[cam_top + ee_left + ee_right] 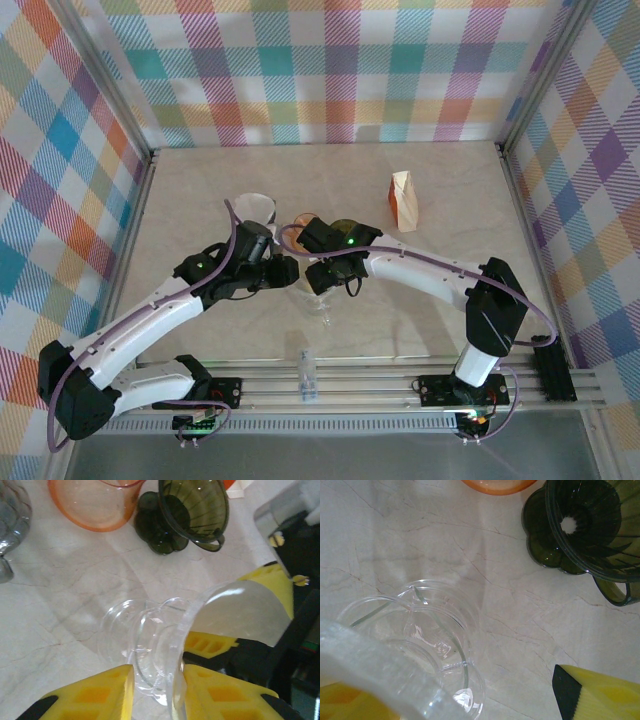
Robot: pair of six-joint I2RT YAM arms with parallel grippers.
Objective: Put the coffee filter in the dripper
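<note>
Coffee filter (404,200): where is it spotted from the top camera? (poster one)

What looks like it, a folded brown-and-white paper piece, is seen standing on the tabletop (470,300) at the far right, well apart from both arms. Mid-table, the left tool (288,272) and right tool (316,276) are seen nose to nose over a clear dripper (318,303). An orange dripper (303,218), a dark green dripper (346,225) and a clear glass (258,208) are lined up just behind them. (poster two)

And the left wrist view? (poster one)

The left tool (156,675) is seen part open at the clear dripper (142,637), with a yellow finger on each side of its wall. The dripper's mouth is turned toward the right of the frame. A whitish frosted surface (240,610) is shown in that mouth, and whether it's paper or just the dripper's own wall can't be told. Yellow fingers (272,580) of the right tool are seen just beside it. The orange dripper (95,505) and dark green dripper (192,510) are parked at the top. (poster two)

Right wrist? (poster one)

The right tool (447,682) is spread wide, with the clear dripper (420,625) lying in the gap. One finger (600,695) is seen at the lower right, and the other is mostly covered by a blurry white band (375,665). The dark green dripper (585,525) is seen at the top right, apart from the clear one. (poster two)
</note>
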